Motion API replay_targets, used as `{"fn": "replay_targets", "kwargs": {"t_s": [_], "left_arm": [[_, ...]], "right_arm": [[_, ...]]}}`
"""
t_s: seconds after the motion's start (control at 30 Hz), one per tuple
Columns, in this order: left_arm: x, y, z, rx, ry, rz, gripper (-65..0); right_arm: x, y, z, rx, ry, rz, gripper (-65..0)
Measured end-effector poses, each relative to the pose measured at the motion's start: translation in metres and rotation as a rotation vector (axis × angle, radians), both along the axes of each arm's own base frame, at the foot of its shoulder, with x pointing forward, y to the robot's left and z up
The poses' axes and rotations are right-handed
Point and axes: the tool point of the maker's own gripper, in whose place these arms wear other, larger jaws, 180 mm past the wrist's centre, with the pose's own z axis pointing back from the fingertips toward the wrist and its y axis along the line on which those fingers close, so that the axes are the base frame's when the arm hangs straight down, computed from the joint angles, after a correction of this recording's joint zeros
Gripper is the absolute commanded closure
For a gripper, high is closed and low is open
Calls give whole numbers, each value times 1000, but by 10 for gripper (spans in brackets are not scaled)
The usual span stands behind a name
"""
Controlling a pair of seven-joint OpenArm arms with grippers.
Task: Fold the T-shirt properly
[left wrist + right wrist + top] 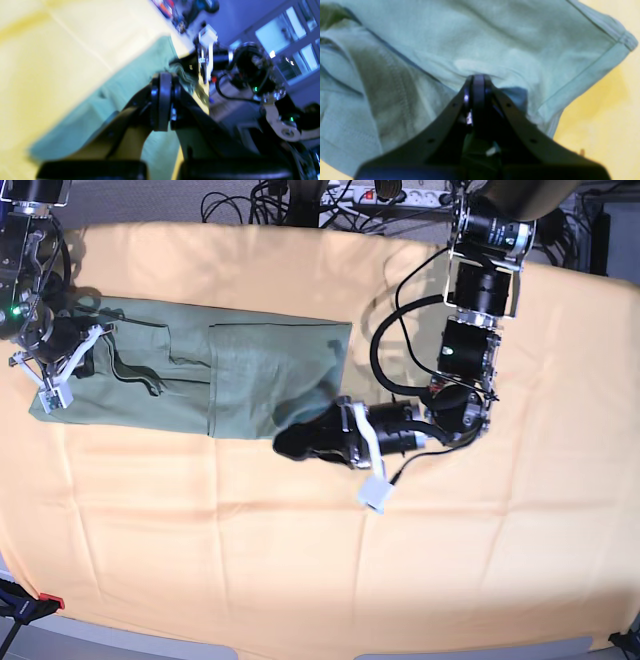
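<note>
Base view: left end effector [290, 444] is raised, closed and empty, beside the plain sage-green knit T-shirt [250, 370]; right end effector [55, 370] is pinching its sleeve end.

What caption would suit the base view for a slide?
Two arms fold a green T-shirt on an orange cloth: left hand raised, right hand at its far end.

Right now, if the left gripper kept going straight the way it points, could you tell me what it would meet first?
Probably not the T-shirt: the left gripper, jaws shut, points almost level, well above it, though what it would meet first is unclear.
</note>
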Motion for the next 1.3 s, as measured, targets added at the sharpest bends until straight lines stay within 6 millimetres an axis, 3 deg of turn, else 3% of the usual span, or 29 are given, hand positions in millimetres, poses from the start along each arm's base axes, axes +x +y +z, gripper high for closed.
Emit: {"fn": "replay_targets", "kwargs": {"t_s": [0.07, 0.13, 0.3, 0.4, 0.53, 0.63, 0.8, 0.93, 1.13, 1.3], "left_arm": [[7, 15, 2, -1, -6, 40, 0], [12, 30, 0, 16, -7, 69, 0], [22, 74, -3, 82, -19, 142, 0], [23, 99, -9, 155, -21, 158, 0], [24, 127, -11, 224, -26, 183, 0], [24, 144, -13, 269, -28, 196, 0], [23, 172, -14, 340, -26, 217, 0], [22, 188, -13, 379, -28, 228, 0], [22, 193, -10, 380, -29, 233, 0], [22, 192, -8, 365, -26, 236, 0]], "right_arm": [[4, -7, 8, 31, -45, -42, -209], [11, -19, 25, 89, -121, -97, -304], [30, -54, 86, 191, -333, -186, -320], [15, -79, 96, 207, -337, -268, -369], [-13, -107, 89, 201, -302, -400, -426], [-27, -110, 80, 243, -287, -424, -439], [-48, -117, 35, 365, -179, -537, -439], [-57, -105, 9, 504, -123, -540, -439], [-56, -88, 6, 700, -148, -495, -439], [-52, -46, -5, 787, -75, -353, -439]]}}
